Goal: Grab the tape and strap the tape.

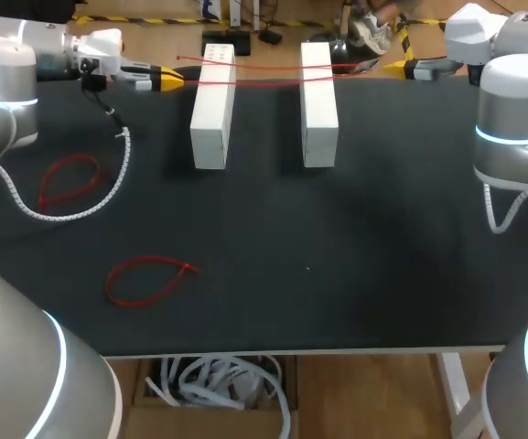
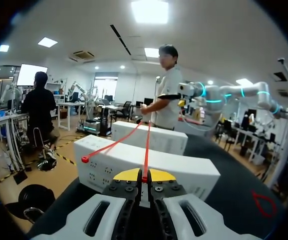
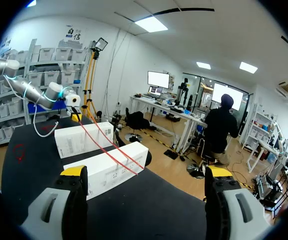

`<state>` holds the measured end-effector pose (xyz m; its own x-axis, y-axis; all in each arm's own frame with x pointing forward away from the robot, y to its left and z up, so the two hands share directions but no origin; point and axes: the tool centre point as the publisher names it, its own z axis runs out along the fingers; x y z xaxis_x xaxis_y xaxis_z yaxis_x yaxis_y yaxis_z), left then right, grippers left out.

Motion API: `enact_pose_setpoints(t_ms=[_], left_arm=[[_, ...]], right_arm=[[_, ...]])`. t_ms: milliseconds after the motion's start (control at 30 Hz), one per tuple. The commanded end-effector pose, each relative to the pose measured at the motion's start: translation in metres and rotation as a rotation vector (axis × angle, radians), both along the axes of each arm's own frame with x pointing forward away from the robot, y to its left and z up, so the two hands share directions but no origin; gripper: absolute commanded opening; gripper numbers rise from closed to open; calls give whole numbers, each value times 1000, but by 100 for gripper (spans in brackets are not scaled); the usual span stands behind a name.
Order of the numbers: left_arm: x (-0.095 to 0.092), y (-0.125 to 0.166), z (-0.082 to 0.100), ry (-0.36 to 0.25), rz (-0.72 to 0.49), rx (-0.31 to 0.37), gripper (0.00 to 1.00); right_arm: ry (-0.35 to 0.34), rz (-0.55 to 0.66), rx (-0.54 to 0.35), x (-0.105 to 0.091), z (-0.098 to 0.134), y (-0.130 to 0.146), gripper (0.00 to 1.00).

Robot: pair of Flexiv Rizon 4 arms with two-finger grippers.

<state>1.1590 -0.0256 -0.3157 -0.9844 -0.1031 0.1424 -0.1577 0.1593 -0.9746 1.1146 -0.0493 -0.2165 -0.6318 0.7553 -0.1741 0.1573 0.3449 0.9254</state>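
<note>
Closest to our left wrist camera, our left gripper has its yellow tips pinched together on one strand of the red tape, so we judge the grabbing half of the job done on this side. From there the tape runs across the tops of both white boxes, the left one and the right one, at the far side of the table. A second strand lies free on the boxes with its small head just beside our fingers. Our right gripper waits past the right box with its fingers spread wide and nothing between them; it has no hold on the tape. The strapping itself seems to us not yet begun: this tape lies open, not drawn into a ring. Two red loops, one near our left arm and one toward the near edge, look like finished straps.
</note>
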Motion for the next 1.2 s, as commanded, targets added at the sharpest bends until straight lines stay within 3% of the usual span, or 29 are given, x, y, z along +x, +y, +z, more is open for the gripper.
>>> enact_pose_setpoints(t_ms=[33, 267, 600, 933, 1200], left_arm=[[-2, -1, 3, -7, -9, -7, 0], [-13, -9, 19, -21, -3, -48, 0], [-38, -22, 57, -48, -19, -147, 0], [-50, -34, 95, -78, 5, -163, 0], [-58, -48, 107, -114, 2, -134, 0]], right_arm=[[0, 0, 0, 0, 0, 0, 100], [0, 0, 0, 0, 0, 0, 100], [0, 0, 0, 0, 0, 0, 100], [0, 0, 0, 0, 0, 0, 100], [0, 0, 0, 0, 0, 0, 100]])
